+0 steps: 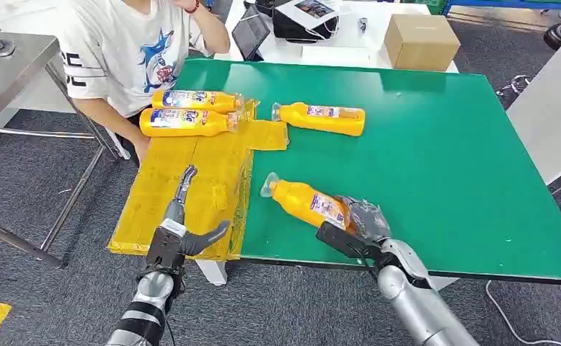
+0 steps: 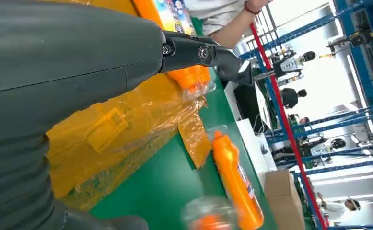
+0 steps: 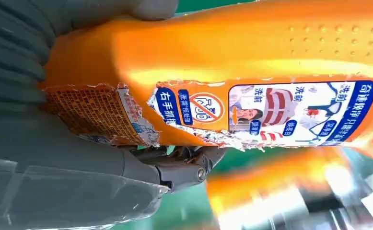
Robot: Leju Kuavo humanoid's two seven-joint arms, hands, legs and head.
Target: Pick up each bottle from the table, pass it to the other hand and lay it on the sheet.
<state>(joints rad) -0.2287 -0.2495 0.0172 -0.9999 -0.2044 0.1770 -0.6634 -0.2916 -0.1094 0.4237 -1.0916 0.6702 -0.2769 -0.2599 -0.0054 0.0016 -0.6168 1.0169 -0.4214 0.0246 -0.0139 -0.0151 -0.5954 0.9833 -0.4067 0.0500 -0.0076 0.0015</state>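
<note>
bottle (image 1: 308, 203) in right hand (image 1: 360, 223), cap far-left

Head view looks steeply down over green table (image 1: 443, 158). Wrist views sit close behind hands; left shares yellow sheet (image 2: 103, 139).

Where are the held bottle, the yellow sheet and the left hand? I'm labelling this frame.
held bottle (image 1: 308, 202): head view, on its orange body.
yellow sheet (image 1: 213, 162): head view, on a bare middle part.
left hand (image 1: 180, 234): head view, on its palm.
</note>
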